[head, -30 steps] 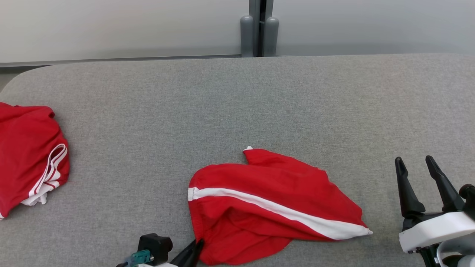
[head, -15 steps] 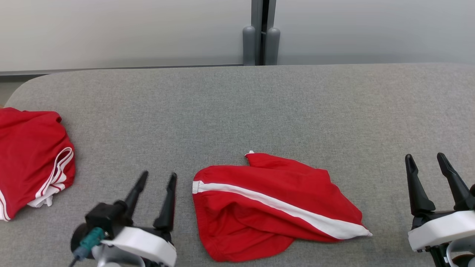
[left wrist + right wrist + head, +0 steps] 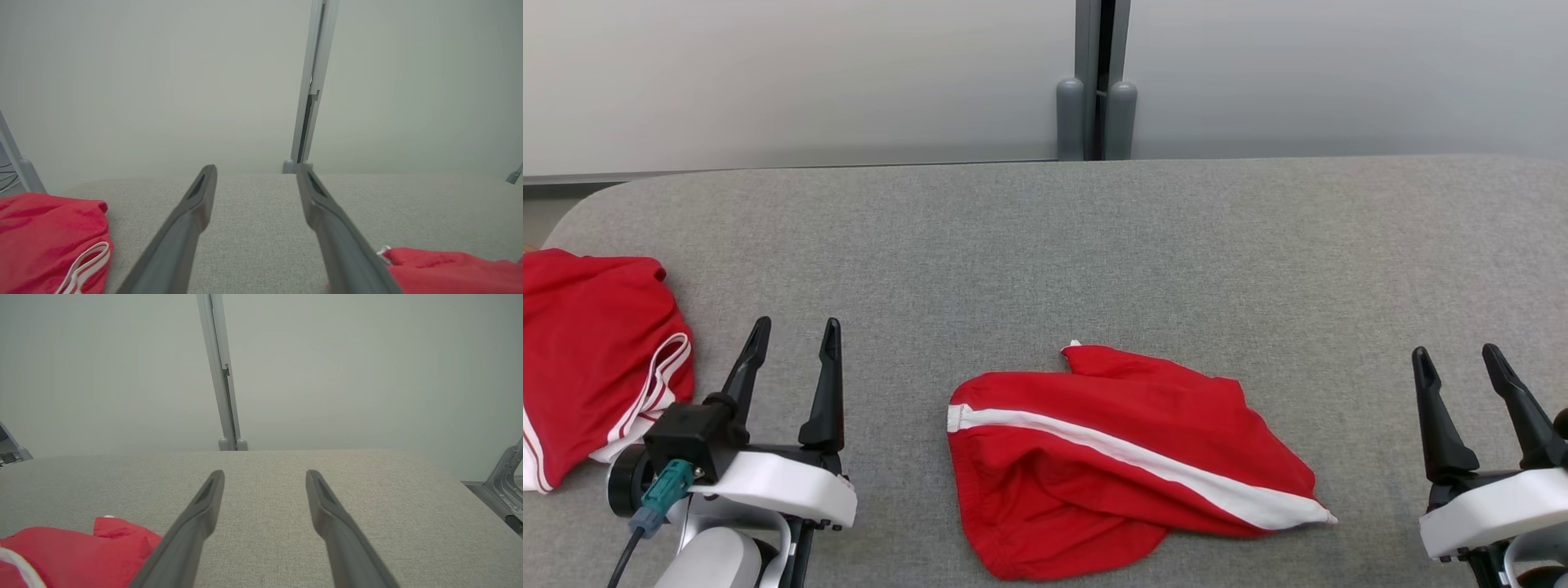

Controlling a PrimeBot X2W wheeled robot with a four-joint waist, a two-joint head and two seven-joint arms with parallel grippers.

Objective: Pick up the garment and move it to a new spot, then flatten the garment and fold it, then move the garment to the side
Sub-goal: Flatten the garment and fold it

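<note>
Change: the left gripper (image 3: 796, 327) is pulling clear of the red shorts (image 3: 1127, 441), whose near corner it was pinching a second ago.
Left jaws: standing wide apart, holding nothing.
Right jaws: the right gripper (image 3: 1455, 353) is also gaping, empty.
Between the jaws: the shorts are lying rumpled on the grey padded table (image 3: 1045, 245), touching neither gripper.
Outside the left jaws: a second red garment (image 3: 588, 351) is sitting bunched up.
Progress: the move to a new spot is looking done; flattening, folding and setting aside are still waiting.
</note>
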